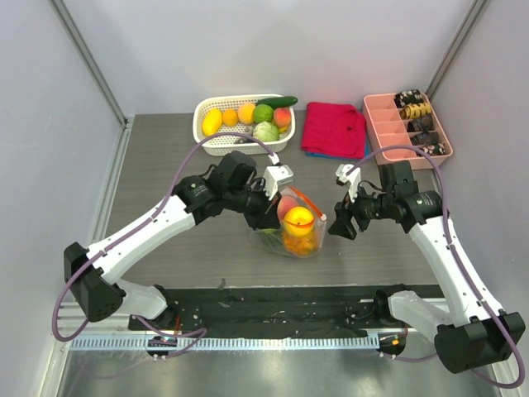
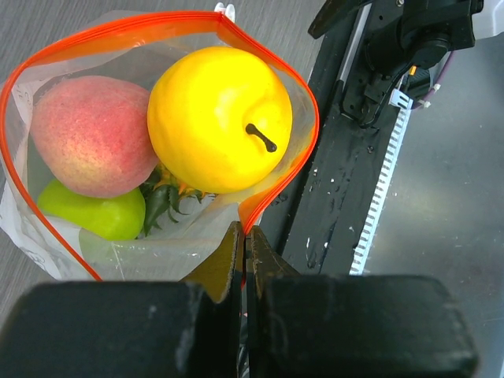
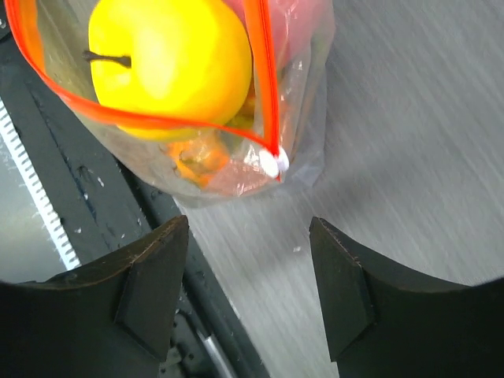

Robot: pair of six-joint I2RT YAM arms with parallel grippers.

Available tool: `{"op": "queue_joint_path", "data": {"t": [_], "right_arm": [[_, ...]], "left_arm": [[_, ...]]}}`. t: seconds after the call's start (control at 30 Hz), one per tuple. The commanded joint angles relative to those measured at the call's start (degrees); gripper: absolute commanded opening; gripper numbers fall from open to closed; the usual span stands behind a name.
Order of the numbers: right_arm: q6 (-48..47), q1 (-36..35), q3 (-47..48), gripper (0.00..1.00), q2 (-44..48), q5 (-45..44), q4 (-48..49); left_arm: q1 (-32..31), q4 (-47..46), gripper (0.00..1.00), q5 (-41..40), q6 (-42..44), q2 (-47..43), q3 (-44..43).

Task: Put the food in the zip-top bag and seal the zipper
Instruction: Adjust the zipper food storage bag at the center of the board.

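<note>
The clear zip-top bag [image 1: 291, 231] stands open in the middle of the table, with a round yellow fruit [image 1: 298, 219], a pink peach [image 2: 90, 134], a green piece [image 2: 98, 216] and an orange piece [image 3: 197, 161] inside. Its orange-red zipper [image 2: 303, 118] gapes open; the white tab [image 3: 272, 163] is at the right end. My left gripper [image 2: 245, 236] is shut on the zipper strip at the bag's left end. My right gripper [image 3: 248, 236] is open and empty, just right of the tab, not touching the bag.
A white slotted basket [image 1: 201, 122] with several toy fruits stands at the back. A red cloth [image 1: 334, 128] lies beside it, and a pink divided tray [image 1: 382, 126] at the back right. A black mat [image 1: 273, 306] runs along the near edge.
</note>
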State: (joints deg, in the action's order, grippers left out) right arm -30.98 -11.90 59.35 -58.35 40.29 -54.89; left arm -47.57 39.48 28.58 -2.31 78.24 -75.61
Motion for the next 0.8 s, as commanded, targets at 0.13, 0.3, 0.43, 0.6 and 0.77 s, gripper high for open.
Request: {"op": "queue_joint_path", "data": {"t": [0.13,0.3,0.43,0.6,0.77], "right_arm": [[0.38,-2.51,-2.14,0.64,-3.43,3.65,12.78],[1.54,-4.18,-3.72,0.59,-5.20,0.66,17.45],[1.36,-5.59,-2.93,0.44,-6.69,0.93,16.93],[-1.61,-6.03,2.34,0.07,-3.98,-0.38,10.70],[-8.82,-6.12,9.11,0.01,-2.03,-5.22,-1.08]], "left_arm": [[0.29,-1.16,0.00,1.92,1.08,-0.81,-2.08],[0.20,-1.43,0.00,2.10,1.08,-0.89,-2.17],[0.29,-1.52,0.00,2.01,1.08,-0.98,-1.47],[0.37,-0.64,0.00,0.26,1.34,-0.98,-1.73],[0.55,1.73,0.00,-3.87,1.69,-1.16,-3.22]]}}
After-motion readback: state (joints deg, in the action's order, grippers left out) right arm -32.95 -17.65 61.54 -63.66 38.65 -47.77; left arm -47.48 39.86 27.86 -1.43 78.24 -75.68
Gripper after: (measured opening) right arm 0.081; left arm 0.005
